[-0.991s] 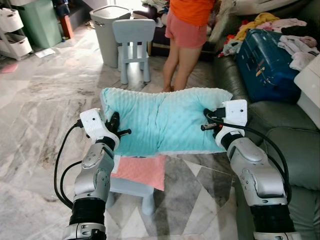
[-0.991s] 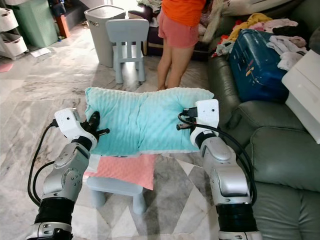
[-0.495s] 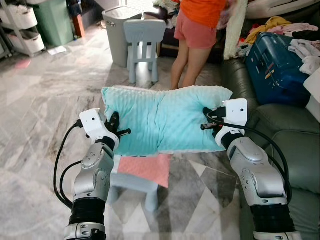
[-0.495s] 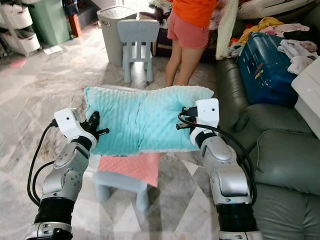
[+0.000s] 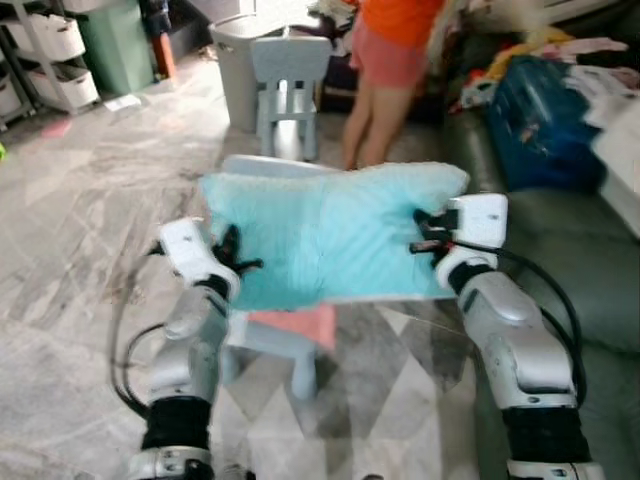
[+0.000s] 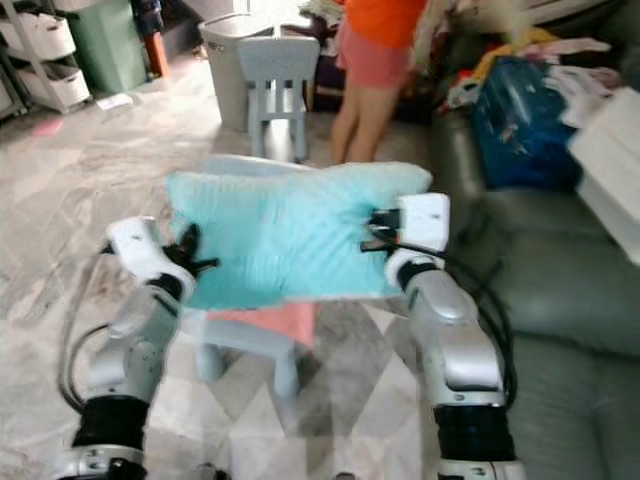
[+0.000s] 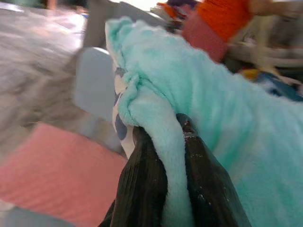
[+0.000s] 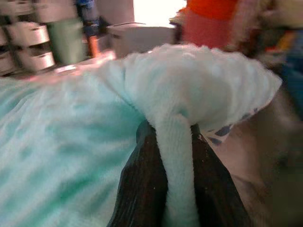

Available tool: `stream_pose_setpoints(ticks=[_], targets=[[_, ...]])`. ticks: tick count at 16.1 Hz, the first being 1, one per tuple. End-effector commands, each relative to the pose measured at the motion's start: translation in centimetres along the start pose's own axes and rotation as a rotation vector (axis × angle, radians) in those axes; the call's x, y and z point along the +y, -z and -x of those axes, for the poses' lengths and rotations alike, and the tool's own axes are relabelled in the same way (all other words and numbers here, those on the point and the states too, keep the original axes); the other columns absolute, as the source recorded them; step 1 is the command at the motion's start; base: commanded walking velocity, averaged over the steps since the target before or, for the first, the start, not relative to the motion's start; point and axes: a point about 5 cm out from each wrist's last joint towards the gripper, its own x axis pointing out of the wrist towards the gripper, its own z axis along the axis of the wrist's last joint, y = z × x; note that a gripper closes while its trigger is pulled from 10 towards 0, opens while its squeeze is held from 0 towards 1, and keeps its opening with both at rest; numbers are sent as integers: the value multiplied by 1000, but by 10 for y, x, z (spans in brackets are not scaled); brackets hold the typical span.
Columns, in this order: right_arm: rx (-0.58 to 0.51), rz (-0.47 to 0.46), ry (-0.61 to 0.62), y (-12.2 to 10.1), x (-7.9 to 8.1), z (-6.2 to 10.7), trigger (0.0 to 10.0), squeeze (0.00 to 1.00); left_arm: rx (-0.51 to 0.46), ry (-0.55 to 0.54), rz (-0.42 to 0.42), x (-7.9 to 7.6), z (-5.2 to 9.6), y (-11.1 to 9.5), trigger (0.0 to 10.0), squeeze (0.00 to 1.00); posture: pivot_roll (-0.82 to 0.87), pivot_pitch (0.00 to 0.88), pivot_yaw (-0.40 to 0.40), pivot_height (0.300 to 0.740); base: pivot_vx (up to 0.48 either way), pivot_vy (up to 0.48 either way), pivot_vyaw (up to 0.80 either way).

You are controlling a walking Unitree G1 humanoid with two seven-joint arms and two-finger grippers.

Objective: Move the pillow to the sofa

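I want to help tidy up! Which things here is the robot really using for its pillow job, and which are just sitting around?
For the job:
the teal pillow, held by the left gripper and the right gripper
the grey sofa

Just lying about:
blue suitcase
small chair
grey bin
pink cloth on the stool
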Motion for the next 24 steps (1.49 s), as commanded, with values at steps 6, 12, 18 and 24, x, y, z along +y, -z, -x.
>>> stream_pose_setpoints(ticks=[6, 12, 18, 24], targets=[[16, 6, 4, -1, 1, -2, 10000, 0, -19, 3, -7, 0, -3, -8, 10000, 0, -198, 0, -49, 740, -282, 0, 0], [28, -1, -20, 1, 4, -2, 10000, 0, -16, 3, -8, 0, -3, -7, 10000, 0, -197, 0, -50, 740, -288, 0, 0], [42, -5, -24, 3, 5, -2, 10000, 0, -11, -3, -6, 1, -2, -6, 10000, 0, -197, 0, -50, 740, -297, 0, 0], [48, -5, -22, 4, 5, -1, 10000, 0, -9, -6, -4, 1, -2, -6, 10000, 0, -199, 0, -50, 740, -301, 0, 0]])
